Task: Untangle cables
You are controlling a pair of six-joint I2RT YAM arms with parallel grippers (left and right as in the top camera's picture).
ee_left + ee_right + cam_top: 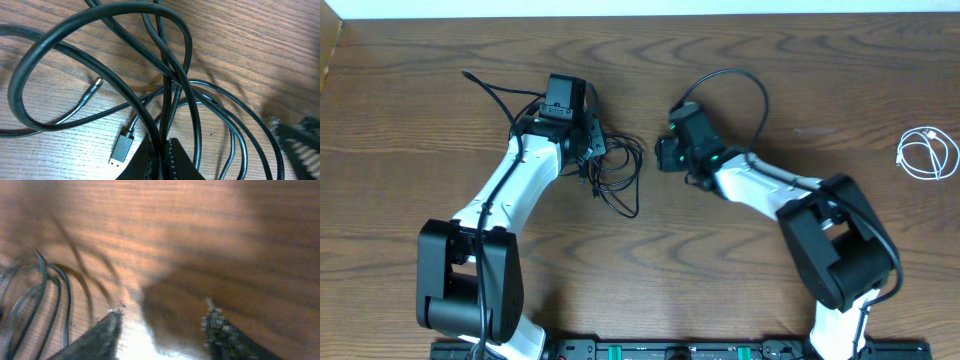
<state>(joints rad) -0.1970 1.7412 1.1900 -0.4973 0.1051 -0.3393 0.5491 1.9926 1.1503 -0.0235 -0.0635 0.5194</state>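
Left gripper (165, 152) seen pinched narrow on one strand of black cables (615, 175), cord clamped between fingers. Black cables found tangled on wooden table (770, 60), left of centre, just right of left gripper; loops crossed over one another. Flat plug (121, 148) laid on wood near fingertips. One black end trailed toward far left. Right gripper (162, 322) spread wide, nothing between fingers, placed just right of tangle, apart from it. White cable (927, 155) coiled alone near right edge, well apart from tangle.
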